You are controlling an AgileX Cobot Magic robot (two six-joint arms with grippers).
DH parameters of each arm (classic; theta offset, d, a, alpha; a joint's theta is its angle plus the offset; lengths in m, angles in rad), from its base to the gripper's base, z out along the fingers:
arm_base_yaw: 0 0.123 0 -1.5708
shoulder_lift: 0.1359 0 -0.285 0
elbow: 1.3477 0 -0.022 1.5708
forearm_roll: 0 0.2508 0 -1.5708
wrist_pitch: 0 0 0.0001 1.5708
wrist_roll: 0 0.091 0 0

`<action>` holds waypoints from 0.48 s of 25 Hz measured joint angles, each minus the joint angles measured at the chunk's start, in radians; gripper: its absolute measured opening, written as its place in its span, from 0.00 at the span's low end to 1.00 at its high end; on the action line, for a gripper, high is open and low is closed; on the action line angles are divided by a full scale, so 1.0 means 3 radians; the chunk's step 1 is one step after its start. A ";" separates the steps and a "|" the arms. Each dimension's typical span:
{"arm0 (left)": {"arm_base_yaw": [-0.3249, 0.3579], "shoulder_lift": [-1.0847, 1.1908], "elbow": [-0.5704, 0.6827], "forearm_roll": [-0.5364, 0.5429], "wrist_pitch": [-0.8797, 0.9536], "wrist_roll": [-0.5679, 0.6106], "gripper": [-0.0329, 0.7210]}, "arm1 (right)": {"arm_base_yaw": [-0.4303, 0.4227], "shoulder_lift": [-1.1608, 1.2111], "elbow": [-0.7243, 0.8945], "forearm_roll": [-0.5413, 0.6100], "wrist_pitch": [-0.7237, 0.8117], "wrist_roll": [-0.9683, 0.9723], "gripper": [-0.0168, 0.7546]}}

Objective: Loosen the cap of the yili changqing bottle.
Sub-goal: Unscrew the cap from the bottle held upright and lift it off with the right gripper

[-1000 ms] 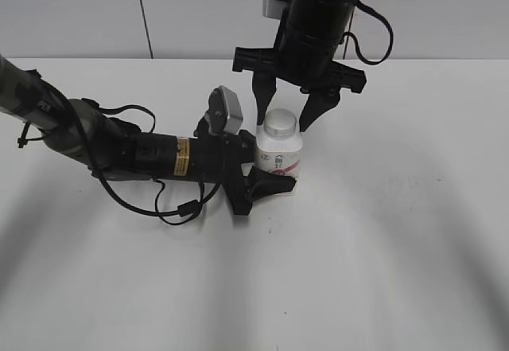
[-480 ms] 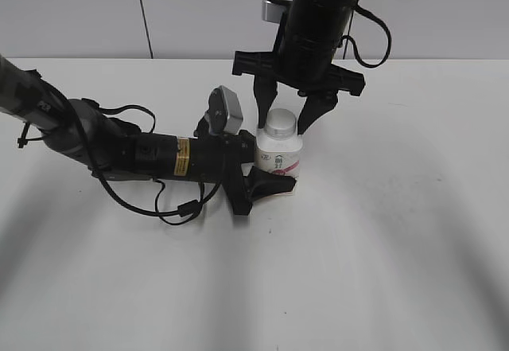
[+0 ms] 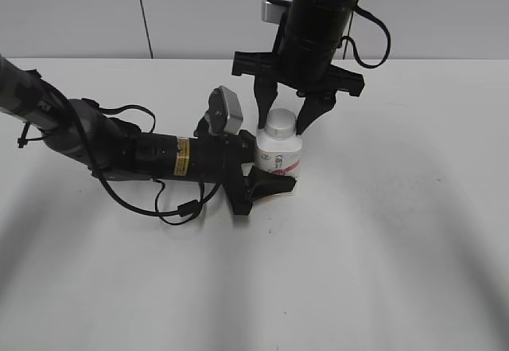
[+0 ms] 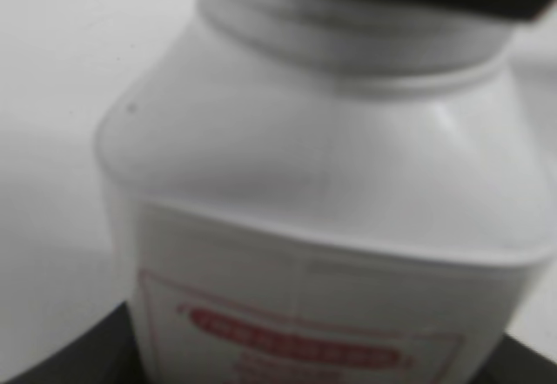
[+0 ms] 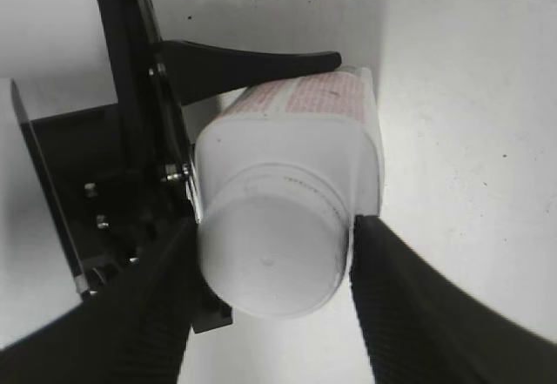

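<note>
1. The yili changqing bottle [image 3: 277, 157] stands upright on the white table [image 3: 398, 232], a little right of the middle and toward the far side.
2. The left gripper [image 3: 266, 180] lies low along the table, reaching in from the left. Its jaws are partly spread and clamp the bottle's body between them, one finger [image 5: 252, 60] flat along the labelled side. This looks meant to brace the bottle so it cannot spin when the top is twisted.
3. The left wrist view is filled by the blurred bottle [image 4: 322, 227] with its pink-red label low down, which fits a close hold.
4. The right gripper [image 3: 283, 120] hangs straight down over the cap [image 3: 280, 122], its jaws set about halfway apart, one on either side.
5. In the right wrist view the fingers [image 5: 409, 297] flank the cap [image 5: 271, 262] closely; whether they already press on it I cannot tell.
6. My judgement: the cap has yet to be turned.
</note>
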 joint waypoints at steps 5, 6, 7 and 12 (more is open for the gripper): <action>-0.0002 0.0000 0.0000 -0.0003 0.0003 0.0000 0.60 | 0.0000 0.0000 0.0000 0.0003 0.0000 -0.0027 0.54; -0.0002 0.0000 0.0000 -0.0003 0.0003 0.0000 0.60 | 0.0000 0.0000 0.0000 0.0003 0.0000 -0.0043 0.54; -0.0002 0.0000 0.0000 -0.0003 0.0003 0.0000 0.60 | 0.0000 0.0000 0.0000 0.0003 0.0000 -0.0057 0.54; -0.0002 0.0000 0.0000 -0.0006 0.0006 0.0000 0.60 | 0.0000 0.0000 0.0000 0.0003 0.0000 -0.0187 0.54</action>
